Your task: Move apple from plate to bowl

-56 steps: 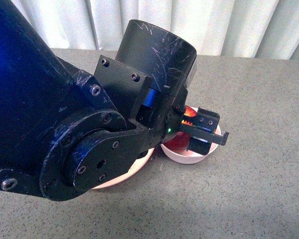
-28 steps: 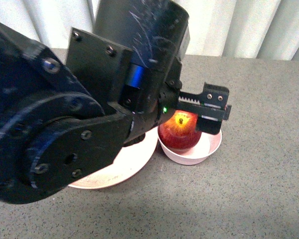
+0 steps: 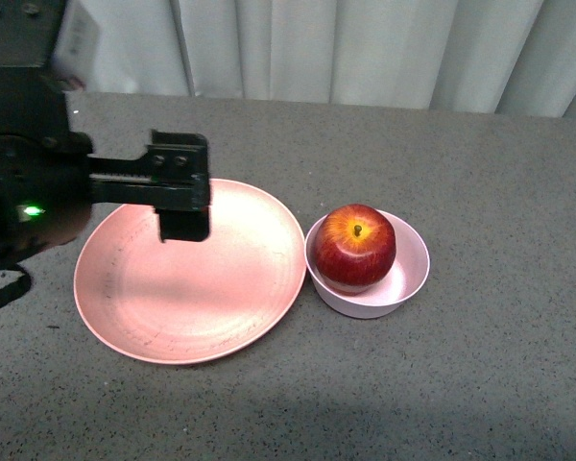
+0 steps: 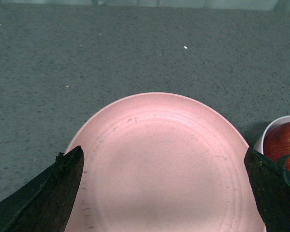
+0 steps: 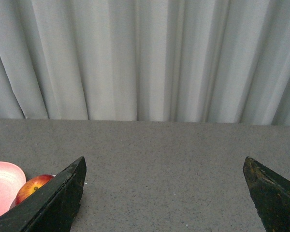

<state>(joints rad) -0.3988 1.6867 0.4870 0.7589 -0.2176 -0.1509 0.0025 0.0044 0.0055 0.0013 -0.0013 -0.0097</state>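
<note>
The dark-red apple (image 3: 355,247) sits in the small pale-pink bowl (image 3: 410,277), stem up. The wide salmon-pink plate (image 3: 192,298) lies just left of the bowl, with nothing on it. My left gripper (image 3: 178,206) is open and empty above the plate's far left part. In the left wrist view its fingers (image 4: 63,188) stand wide apart over the plate (image 4: 164,154), with the apple (image 4: 286,141) and the bowl's rim (image 4: 276,121) at the edge. My right gripper (image 5: 164,193) is open over bare table; the apple (image 5: 33,186) shows beside one finger.
The grey table (image 3: 499,384) runs around both dishes. A white curtain (image 3: 365,48) hangs behind the table's far edge. My left arm's dark body (image 3: 19,192) fills the left side of the front view.
My left arm has pulled back to the left, away from the bowl. The apple stays in the bowl. The gripper now hangs over the plate.
</note>
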